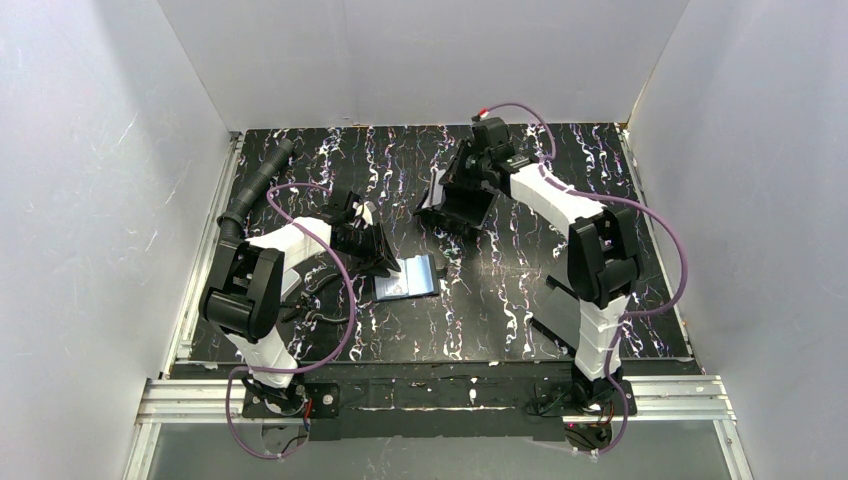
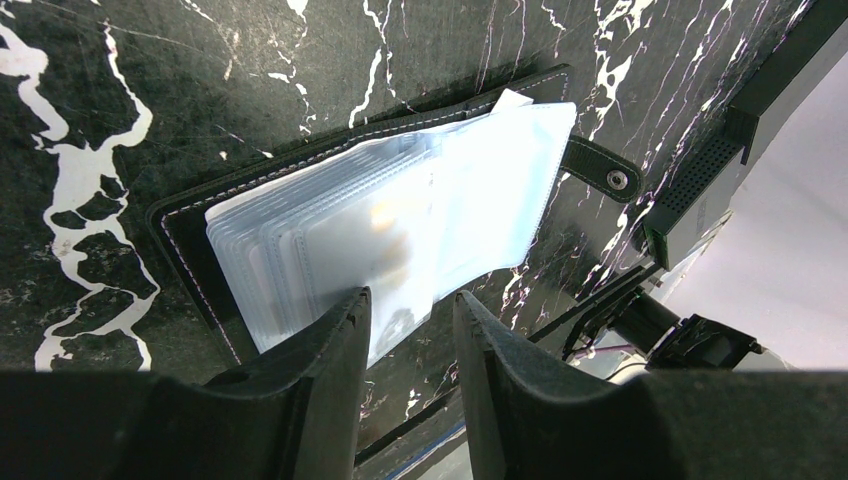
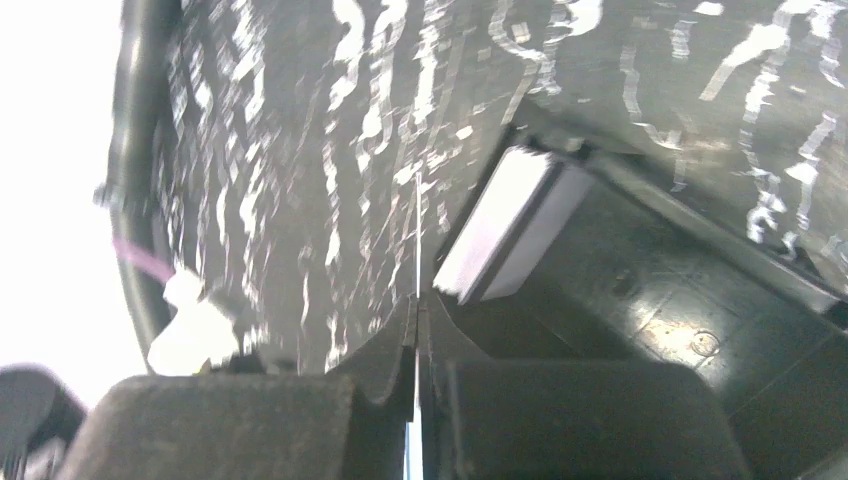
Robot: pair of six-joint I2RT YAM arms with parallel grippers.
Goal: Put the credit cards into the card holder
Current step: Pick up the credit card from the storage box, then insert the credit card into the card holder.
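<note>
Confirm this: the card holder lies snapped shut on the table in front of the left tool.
Wrong on one point: the card holder lies open, not snapped shut, its clear sleeves fanned out and snap strap loose, on the table in front of the left tool. The left wrist view shows it.

My left hand (image 2: 410, 300) stands over the left side of the card holder (image 1: 410, 277), blocking entry there. The surface (image 1: 500, 290) to its right lies open. The black tray (image 1: 465, 212) crowds the far centre, with my right hand (image 3: 417, 310) at its rim pinching a credit card (image 3: 417, 230) edge-on. A ribbed hose (image 1: 255, 185) lines the far-left edge.
</note>
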